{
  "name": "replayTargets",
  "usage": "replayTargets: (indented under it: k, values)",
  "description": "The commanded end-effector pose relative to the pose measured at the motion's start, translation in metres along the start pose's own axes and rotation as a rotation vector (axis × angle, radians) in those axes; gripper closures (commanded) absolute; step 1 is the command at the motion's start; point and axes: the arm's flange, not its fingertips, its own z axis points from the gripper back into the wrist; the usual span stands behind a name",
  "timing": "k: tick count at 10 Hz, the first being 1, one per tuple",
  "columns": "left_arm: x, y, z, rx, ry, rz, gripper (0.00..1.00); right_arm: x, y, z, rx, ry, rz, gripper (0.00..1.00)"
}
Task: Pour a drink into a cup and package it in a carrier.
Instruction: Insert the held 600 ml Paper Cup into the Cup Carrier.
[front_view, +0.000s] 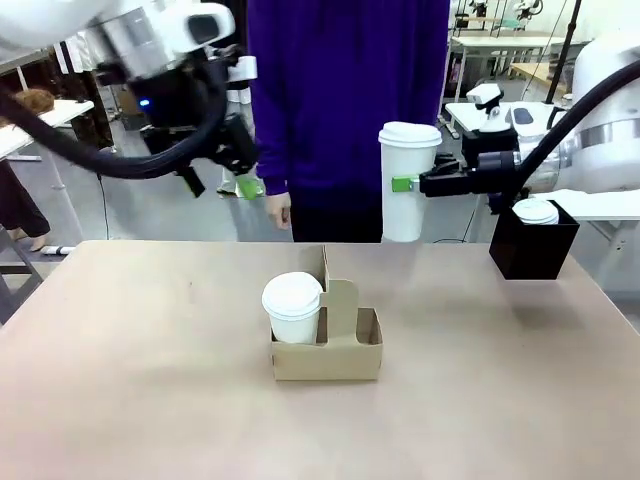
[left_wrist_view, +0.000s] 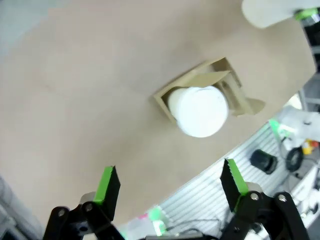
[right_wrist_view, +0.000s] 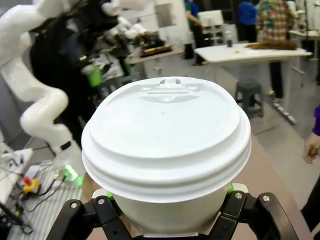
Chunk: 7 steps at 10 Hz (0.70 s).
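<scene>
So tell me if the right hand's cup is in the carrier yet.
No, the right hand holds its cup in the air beyond the carrier, which has another cup in one slot.

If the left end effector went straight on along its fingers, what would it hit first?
The left end effector, open, would probably meet the lidded cup in the carrier, or the table just beside it; depth is unclear.

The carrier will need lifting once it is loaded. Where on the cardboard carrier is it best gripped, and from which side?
Probably the upright centre handle of the carrier, pinched across its thin panel from straight above. It rises clear of the low box, and the lidded cup in one hole blocks a side approach there.
</scene>
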Motion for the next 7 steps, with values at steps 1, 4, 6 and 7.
replayTargets:
  k: [1, 4, 6, 7]
  values:
    - [-0.013, 0.026, -0.014, -0.023, -0.050, -0.094, 0.00, -0.014, -0.002, 0.005, 0.089, -0.008, 0.019, 0.20]
    - [0.003, 0.050, -0.040, 0.065, -0.040, -0.079, 0.00, -0.018, 0.000, -0.003, 0.078, -0.003, -0.004, 0.20]
    - [-0.010, 0.048, -0.020, 0.008, -0.037, -0.121, 0.00, -0.018, 0.000, -0.003, 0.078, -0.003, -0.004, 0.20]
    - [-0.010, 0.048, -0.020, 0.008, -0.037, -0.121, 0.00, -0.018, 0.000, -0.003, 0.078, -0.003, -0.004, 0.20]
